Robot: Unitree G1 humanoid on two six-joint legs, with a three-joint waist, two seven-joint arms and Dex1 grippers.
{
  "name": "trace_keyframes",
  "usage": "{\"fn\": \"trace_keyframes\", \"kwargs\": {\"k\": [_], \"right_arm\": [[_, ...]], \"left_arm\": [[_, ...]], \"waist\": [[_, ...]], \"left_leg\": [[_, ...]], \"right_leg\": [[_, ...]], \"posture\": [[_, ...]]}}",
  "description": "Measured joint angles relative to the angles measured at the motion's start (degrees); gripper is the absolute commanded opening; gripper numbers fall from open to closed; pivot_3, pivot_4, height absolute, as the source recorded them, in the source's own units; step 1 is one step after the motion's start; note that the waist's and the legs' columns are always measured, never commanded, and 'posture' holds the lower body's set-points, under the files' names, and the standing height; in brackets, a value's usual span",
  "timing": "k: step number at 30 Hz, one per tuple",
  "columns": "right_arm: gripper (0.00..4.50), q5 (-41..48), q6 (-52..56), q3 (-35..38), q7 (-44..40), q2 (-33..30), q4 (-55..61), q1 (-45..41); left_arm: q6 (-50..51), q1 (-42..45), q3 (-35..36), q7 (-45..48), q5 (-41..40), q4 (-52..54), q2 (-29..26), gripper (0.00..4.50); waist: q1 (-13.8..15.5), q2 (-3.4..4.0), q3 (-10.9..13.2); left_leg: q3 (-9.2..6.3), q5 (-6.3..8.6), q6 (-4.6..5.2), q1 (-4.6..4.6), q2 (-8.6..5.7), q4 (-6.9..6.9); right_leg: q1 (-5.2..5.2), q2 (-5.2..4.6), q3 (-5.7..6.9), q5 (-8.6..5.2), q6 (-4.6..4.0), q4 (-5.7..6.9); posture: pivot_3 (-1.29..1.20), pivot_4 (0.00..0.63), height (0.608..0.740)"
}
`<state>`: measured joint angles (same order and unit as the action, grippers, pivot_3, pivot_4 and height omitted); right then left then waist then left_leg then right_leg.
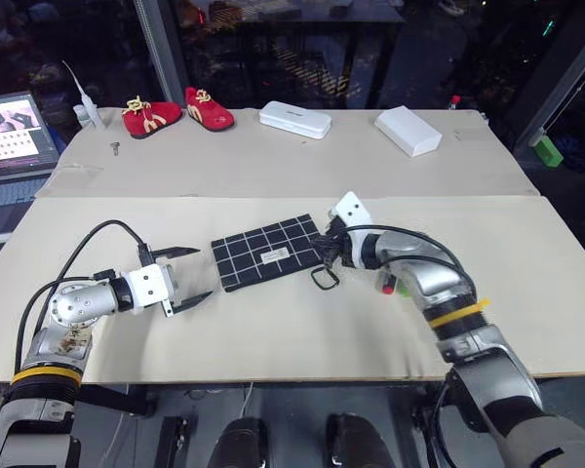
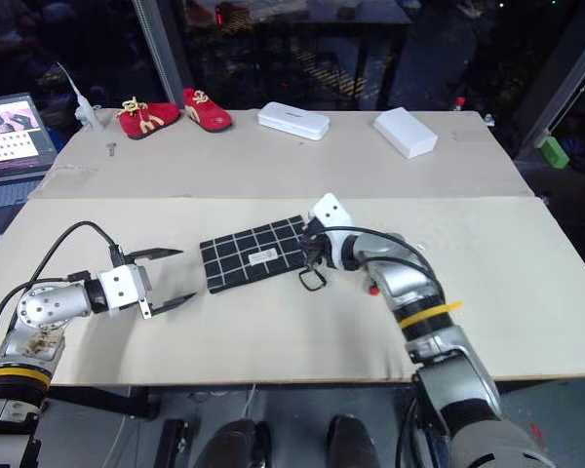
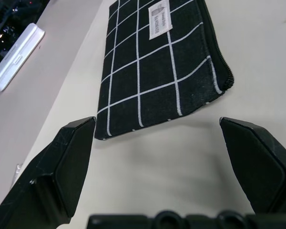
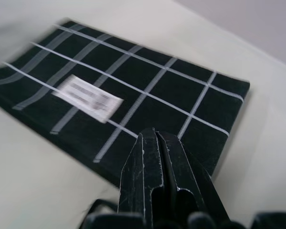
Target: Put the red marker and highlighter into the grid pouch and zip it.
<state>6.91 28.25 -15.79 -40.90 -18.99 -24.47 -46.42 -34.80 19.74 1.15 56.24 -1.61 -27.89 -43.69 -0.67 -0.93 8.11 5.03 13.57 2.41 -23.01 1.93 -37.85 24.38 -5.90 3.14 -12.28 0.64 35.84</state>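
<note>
The grid pouch [image 1: 249,255] lies flat in the middle of the table, black with white lines and a small white label. Its dark pull loop [image 1: 324,278] rests on the table by its right end. My right gripper [image 1: 321,247] is shut, with its tips over the pouch's right edge [image 4: 150,136] and nothing visible between them. My left gripper [image 1: 203,274] is open just left of the pouch, its fingers [image 3: 71,157] spread wide towards the near end. A small red bit [image 1: 387,289] and a green bit [image 1: 401,286] peek from under my right forearm; the red marker and highlighter are mostly hidden.
Two red shoes [image 1: 151,115] and two white cases [image 1: 294,119] [image 1: 408,130] lie along the far side of the table. A laptop [image 1: 15,132] stands at the far left. A green block [image 1: 546,151] sits beyond the table's right end.
</note>
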Motion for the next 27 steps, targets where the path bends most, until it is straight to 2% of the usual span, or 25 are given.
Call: {"fn": "trace_keyframes", "kwargs": {"k": [10,18,27], "right_arm": [[0.08,-13.12,-14.89,-8.93,-3.33,-1.11,-6.59,-2.34],[0.08,-15.81,-18.0,-8.27,-4.51,0.0,-8.51,-3.0],[0.08,-15.94,-17.89,-6.65,-4.86,1.45,-9.44,-3.14]], "left_arm": [[-0.35,-0.04,0.0,-0.24,-0.08,-0.17,-0.6,4.5],[-5.5,1.72,-2.5,-0.67,1.97,-5.15,-0.07,4.5],[-16.6,9.97,-6.61,-6.6,8.38,-17.31,2.94,4.5]], "waist": [[-0.37,0.01,0.0],[-0.4,0.01,-0.01],[-0.35,0.01,-0.01]], "left_leg": [[-0.01,0.0,0.0,0.14,0.03,0.0],[0.12,0.0,-0.01,0.15,0.03,0.0],[0.18,-0.01,-0.02,0.15,0.01,0.0]], "right_leg": [[-0.03,0.01,-0.01,-0.01,0.01,0.02],[-0.05,0.02,-0.01,-0.01,0.0,0.04],[-0.05,0.04,0.0,0.0,0.0,0.11]], "posture": [[0.0,0.15,0.74],[0.0,0.15,0.74],[0.0,0.15,0.74]]}}
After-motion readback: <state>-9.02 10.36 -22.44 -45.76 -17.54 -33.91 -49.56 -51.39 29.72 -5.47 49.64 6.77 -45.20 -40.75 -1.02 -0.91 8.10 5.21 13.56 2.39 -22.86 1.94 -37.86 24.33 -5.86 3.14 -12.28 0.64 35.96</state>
